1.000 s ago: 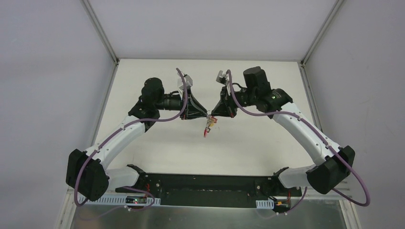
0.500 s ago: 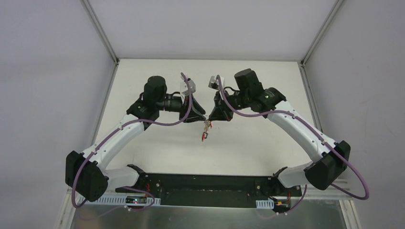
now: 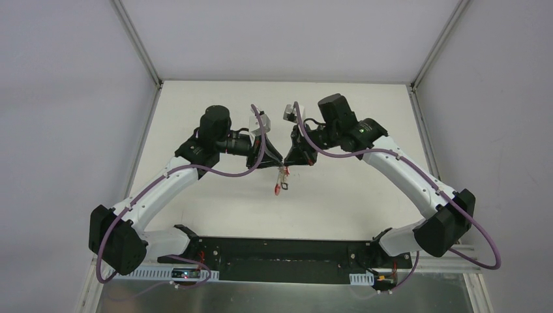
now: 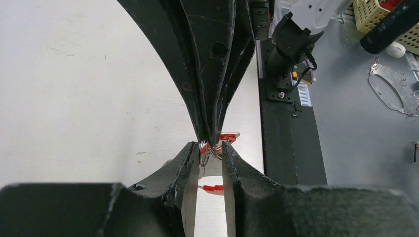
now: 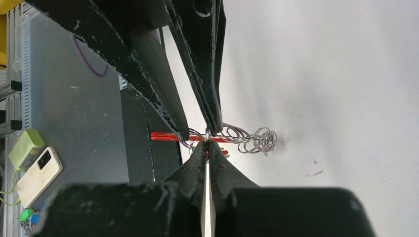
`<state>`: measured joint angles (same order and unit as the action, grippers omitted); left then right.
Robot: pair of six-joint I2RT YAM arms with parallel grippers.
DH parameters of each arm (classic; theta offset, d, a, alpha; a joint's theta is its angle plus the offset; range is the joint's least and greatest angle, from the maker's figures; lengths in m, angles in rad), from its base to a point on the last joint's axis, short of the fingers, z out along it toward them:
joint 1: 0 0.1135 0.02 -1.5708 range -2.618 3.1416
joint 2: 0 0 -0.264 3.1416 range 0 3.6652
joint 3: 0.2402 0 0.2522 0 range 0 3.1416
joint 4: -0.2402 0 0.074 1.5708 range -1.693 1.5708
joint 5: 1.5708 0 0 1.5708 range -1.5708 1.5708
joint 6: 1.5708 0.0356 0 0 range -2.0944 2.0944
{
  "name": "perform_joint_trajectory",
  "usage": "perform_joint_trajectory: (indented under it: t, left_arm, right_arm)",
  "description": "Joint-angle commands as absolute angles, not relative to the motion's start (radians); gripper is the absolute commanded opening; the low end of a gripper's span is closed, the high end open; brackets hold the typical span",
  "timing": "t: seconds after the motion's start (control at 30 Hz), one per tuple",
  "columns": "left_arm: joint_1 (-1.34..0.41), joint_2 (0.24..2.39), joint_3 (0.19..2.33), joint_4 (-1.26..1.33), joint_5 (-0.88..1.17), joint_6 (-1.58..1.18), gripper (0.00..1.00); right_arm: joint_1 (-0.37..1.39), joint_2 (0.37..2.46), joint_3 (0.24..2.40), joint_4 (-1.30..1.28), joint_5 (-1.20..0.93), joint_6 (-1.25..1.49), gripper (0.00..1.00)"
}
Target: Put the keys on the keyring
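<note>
My left gripper (image 3: pixel 280 162) and right gripper (image 3: pixel 287 163) meet tip to tip above the middle of the white table. A bundle of keys and keyring (image 3: pixel 279 185) hangs from the meeting point. In the left wrist view my left gripper (image 4: pixel 211 149) has its jaws a little apart, pressed on thin grey ring wires. The keyring's red arc (image 4: pixel 213 188) shows below, and a red key head (image 4: pixel 229 137) sits by the right fingertips. In the right wrist view my right gripper (image 5: pixel 207 143) is shut on a thin ring, and the red arc (image 5: pixel 162 136) is edge-on.
A chain of small silver rings (image 5: pixel 249 139) trails from the bundle. The black base plate (image 3: pixel 280 251) runs along the near edge. Off the table are a yellow basket (image 4: pixel 375 15), a metal plate (image 4: pixel 393 91), a phone (image 5: pixel 37 175) and a green box (image 5: pixel 24 145).
Both grippers have shifted slightly toward the near edge, still tip to tip. The hanging bundle has moved with them and sits a little lower in view.
</note>
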<state>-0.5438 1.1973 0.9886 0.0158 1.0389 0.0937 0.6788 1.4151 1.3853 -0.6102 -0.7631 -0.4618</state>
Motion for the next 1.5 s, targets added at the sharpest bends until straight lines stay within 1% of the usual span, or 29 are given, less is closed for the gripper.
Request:
perform_joint_trajectory:
  t: [0.0,0.23,0.47,0.83,1.27,1.47]
  left_arm:
    - [-0.549,1.194,1.017,0.033,1.061,0.120,0.24]
    - [-0.542,1.170,1.016,0.023,1.088,0.120,0.34]
    - [-0.532,1.161,1.021,0.040,1.102,0.084,0.38]
    - [-0.531,1.200,1.021,0.048,1.041,0.103,0.31]
    - [-0.533,1.215,1.020,0.038,1.053,0.118,0.25]
    - [-0.537,1.224,1.026,0.040,1.075,0.113,0.18]
  right_arm:
    - [0.685,1.391,1.406,-0.597,-0.808,-0.475,0.00]
    - [0.683,1.371,1.372,-0.590,-0.792,-0.489,0.00]
    - [0.683,1.367,1.362,-0.588,-0.802,-0.493,0.00]
    - [0.682,1.359,1.358,-0.585,-0.840,-0.492,0.00]
    - [0.681,1.371,1.363,-0.585,-0.852,-0.491,0.00]
    - [0.680,1.376,1.362,-0.582,-0.854,-0.488,0.00]
